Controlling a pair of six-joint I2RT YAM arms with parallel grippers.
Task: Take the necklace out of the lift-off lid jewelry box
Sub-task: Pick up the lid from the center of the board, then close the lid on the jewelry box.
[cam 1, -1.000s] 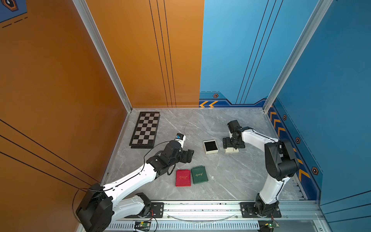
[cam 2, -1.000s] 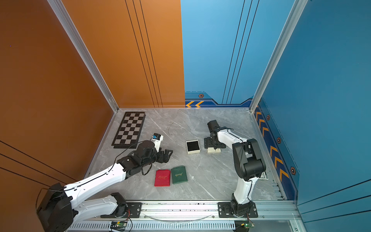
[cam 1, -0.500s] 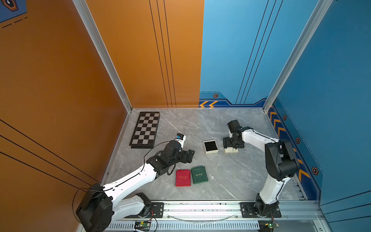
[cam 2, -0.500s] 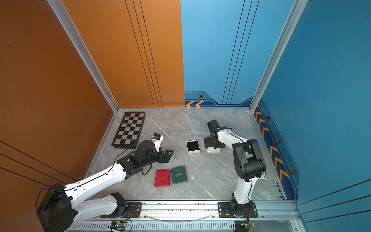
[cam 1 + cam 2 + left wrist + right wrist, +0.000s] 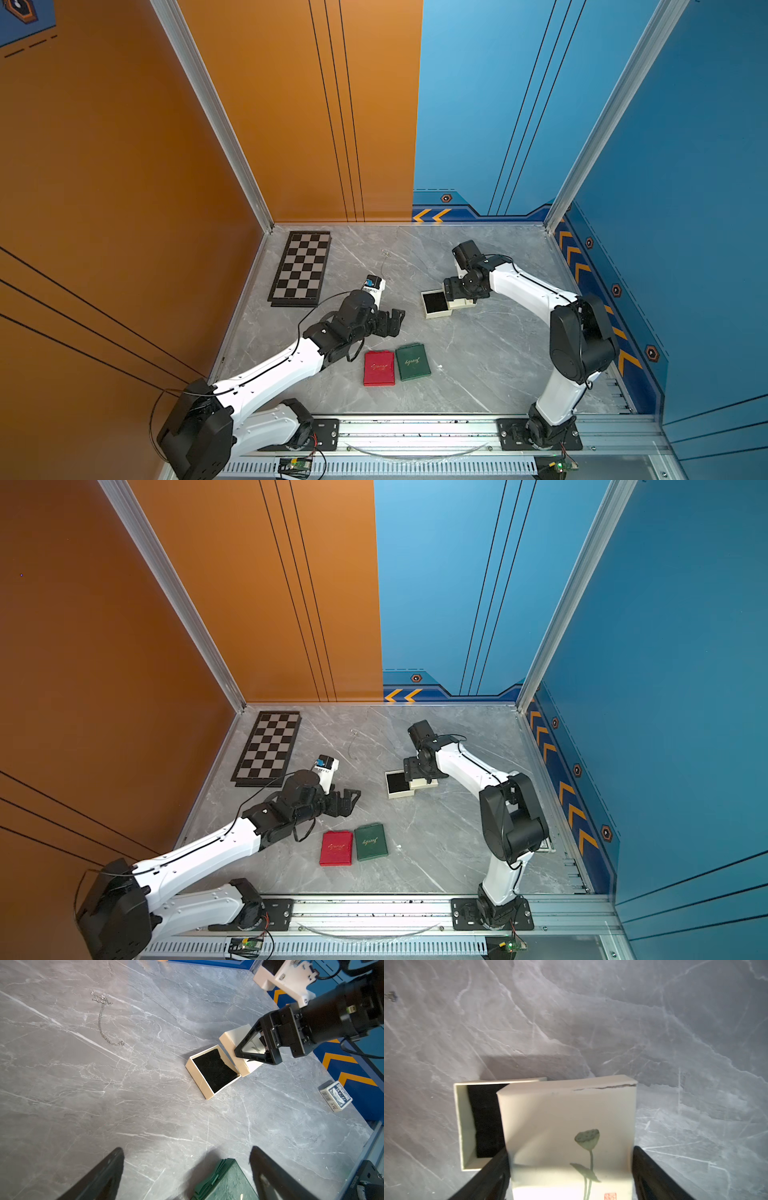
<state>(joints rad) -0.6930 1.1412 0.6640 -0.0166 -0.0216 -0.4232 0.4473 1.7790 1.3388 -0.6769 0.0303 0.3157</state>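
- My L claw (image 5: 187,1148): just spread fully wide, empty.
- My R claw (image 5: 571,1149): grips lid (image 5: 560,1115), now shifted up against box (image 5: 465,1126).
- So necklace (image 5: 104,1020) lies on table (image 5: 145,1105), well apart frm box: task not done yet.

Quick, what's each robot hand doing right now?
Left gripper: open, empty.
Right gripper: closed on the cream square cardboard lid with a lotus print.

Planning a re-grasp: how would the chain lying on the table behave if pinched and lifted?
The necklace would likely hang limp, since its fine links lie in a loose curve. It looks light for its length. Because it lies flat on the table, it may be hard to pinch cleanly.
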